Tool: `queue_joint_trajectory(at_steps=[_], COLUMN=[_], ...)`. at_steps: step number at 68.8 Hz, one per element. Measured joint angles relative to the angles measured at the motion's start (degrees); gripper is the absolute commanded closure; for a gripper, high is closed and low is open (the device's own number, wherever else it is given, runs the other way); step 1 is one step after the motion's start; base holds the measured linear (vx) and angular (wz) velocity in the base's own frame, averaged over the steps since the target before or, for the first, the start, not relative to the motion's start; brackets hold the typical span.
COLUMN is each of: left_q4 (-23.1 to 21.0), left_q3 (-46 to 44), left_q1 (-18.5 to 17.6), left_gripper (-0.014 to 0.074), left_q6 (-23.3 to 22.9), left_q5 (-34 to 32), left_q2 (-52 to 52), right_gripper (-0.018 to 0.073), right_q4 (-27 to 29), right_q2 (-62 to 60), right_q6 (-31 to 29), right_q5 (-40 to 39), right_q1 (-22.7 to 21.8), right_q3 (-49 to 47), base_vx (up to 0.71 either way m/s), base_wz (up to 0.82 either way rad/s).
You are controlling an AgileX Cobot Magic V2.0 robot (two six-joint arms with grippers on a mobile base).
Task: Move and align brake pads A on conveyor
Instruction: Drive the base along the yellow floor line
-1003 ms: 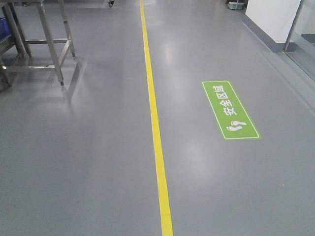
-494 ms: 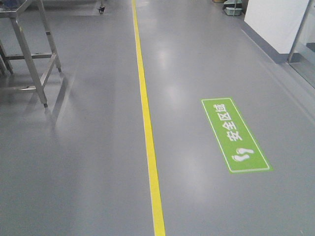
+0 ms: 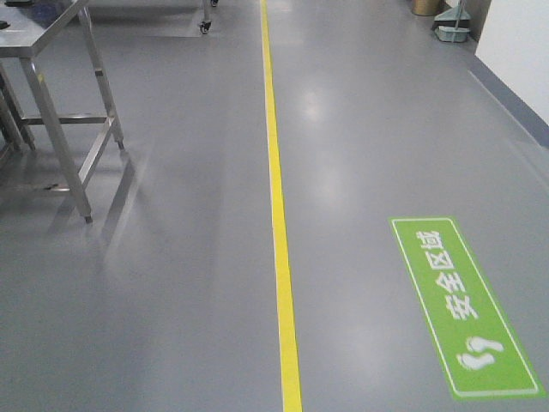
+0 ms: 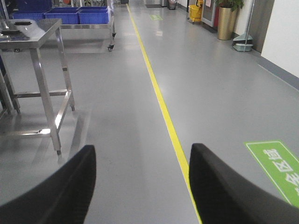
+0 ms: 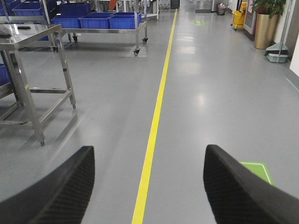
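Grippers: left gripper (image 4: 142, 154) and right gripper (image 5: 149, 151) both point along the aisle, jaws spread wide, nothing between them.
Floor: the grey glossy floor (image 3: 154, 309) fills every view.
Table: a steel table (image 3: 45, 39) stands at the left, well apart from both arms; no pads can be made out on its top.
Line: a yellow line (image 3: 279, 223) runs straight up the aisle.
Sign: a green sign (image 3: 463, 309) lies flat, right of the line.
Pads, conveyor: neither is in any view, so their place cannot be told.
Progress: by my reading no step is shown done; reaching the conveyor, then moving and aligning all the pads, is left.
Views: the front view looks down at mostly floor. The wrist views look far ahead and add blue bins (image 5: 107, 21) on wheeled racks and a gold pot (image 4: 226, 21). The right wrist catches only a corner of the sign.
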Motion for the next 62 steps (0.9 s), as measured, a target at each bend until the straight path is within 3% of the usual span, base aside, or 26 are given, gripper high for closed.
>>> queue_joint_trajectory(at_steps=[62], left_q4=[0.0], left_q3=[0.0], left_q1=[0.0], left_gripper=[0.0167], left_q6=[0.0], left_q5=[0.0], left_q2=[0.0], right_gripper=[0.0086], right_q4=[0.0], right_q2=[0.0], right_q6=[0.0], right_q5=[0.0], right_q1=[0.0], right_q3=[0.0], base_vx=[0.73], base_wz=[0.0])
